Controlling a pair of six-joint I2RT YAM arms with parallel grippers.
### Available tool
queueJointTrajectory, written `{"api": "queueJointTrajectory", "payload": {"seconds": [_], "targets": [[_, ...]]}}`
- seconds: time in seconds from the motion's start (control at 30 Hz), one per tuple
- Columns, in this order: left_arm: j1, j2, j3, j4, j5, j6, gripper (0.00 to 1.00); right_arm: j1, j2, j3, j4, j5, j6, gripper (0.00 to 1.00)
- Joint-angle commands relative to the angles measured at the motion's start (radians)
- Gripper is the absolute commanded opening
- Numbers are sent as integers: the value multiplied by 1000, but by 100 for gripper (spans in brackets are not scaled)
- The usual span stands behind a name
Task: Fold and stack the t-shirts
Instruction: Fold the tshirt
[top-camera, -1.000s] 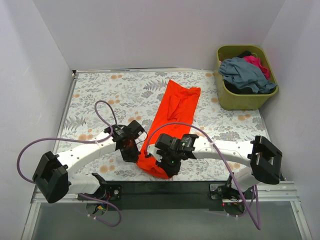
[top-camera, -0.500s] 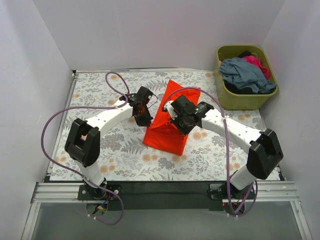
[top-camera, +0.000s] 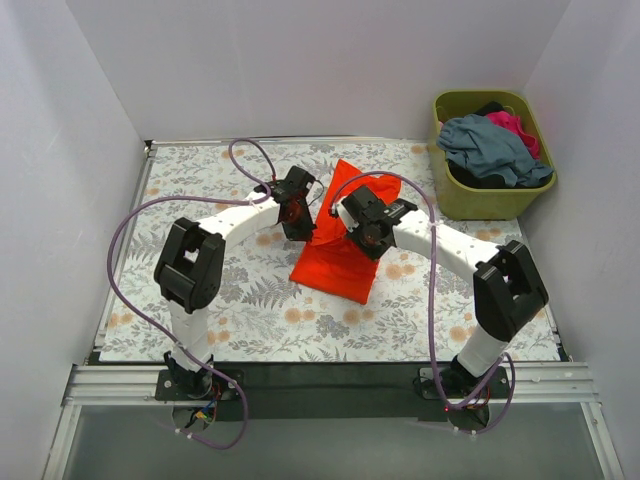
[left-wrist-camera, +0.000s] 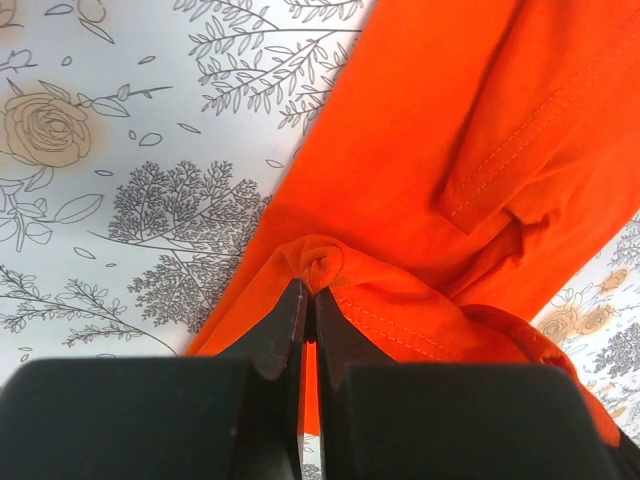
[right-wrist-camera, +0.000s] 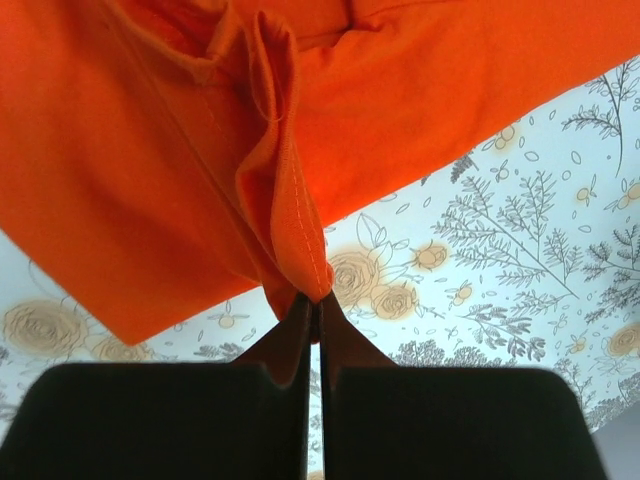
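Note:
The bright orange-red t-shirt (top-camera: 338, 262) lies in the middle of the floral table, its near part doubled back over its far part. My left gripper (top-camera: 297, 216) is shut on a bunched corner of the shirt's left edge (left-wrist-camera: 322, 264). My right gripper (top-camera: 368, 232) is shut on a hemmed fold of the shirt's right side (right-wrist-camera: 300, 262). Both grippers hold the cloth a little above the table. A slate grey-blue t-shirt (top-camera: 492, 146), a magenta-pink one (top-camera: 512, 124) and a dark one (top-camera: 478, 180) are piled in the basket.
The olive-green plastic basket (top-camera: 478, 202) stands at the far right corner of the table. White walls close in the left, back and right sides. The floral cloth (top-camera: 200, 190) covers the table around the shirt.
Both grippers have carried the shirt's near edge away from the table's front towards the far side, folding the shirt back over itself. The arms are now stretched out over the middle.

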Motion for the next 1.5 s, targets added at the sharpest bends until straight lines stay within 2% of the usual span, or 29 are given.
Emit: {"api": "queueJointTrajectory", "payload": {"seconds": [0.0, 0.7, 0.87, 0.97, 1.0, 1.1, 1.13, 1.17, 1.23, 1.3, 1.43, 1.47], "targets": [[25, -20, -11, 31, -20, 1, 0, -15, 32, 13, 38, 50, -15, 1], [30, 33, -40, 126, -38, -10, 0, -50, 137, 24, 132, 159, 31, 1], [31, 50, -39, 137, -49, -16, 5, -52, 182, 33, 146, 171, 36, 5], [30, 53, -50, 147, -49, -19, 16, -53, 193, 35, 147, 197, 46, 9], [31, 52, -51, 149, -51, -20, 26, -53, 191, 39, 147, 205, 54, 11], [30, 17, -56, 146, -52, -31, 41, -53, 156, 53, 147, 199, 83, 18], [30, 1, -57, 143, -58, -36, 53, -53, 142, 64, 147, 193, 86, 20], [30, -38, -60, 138, -77, -40, 62, -53, 115, 69, 147, 170, 86, 27], [30, -84, -71, 120, -100, -57, 78, -53, 84, 67, 154, 101, 71, 34], [30, -156, -106, 108, -109, -82, 79, -52, 42, 55, 167, 59, 65, 41], [19, -267, -220, 120, -74, -118, 79, -53, -14, 0, 209, -29, 66, 41], [7, -284, -238, 121, -68, -120, 75, -52, -25, -19, 216, -59, 66, 41]]}}
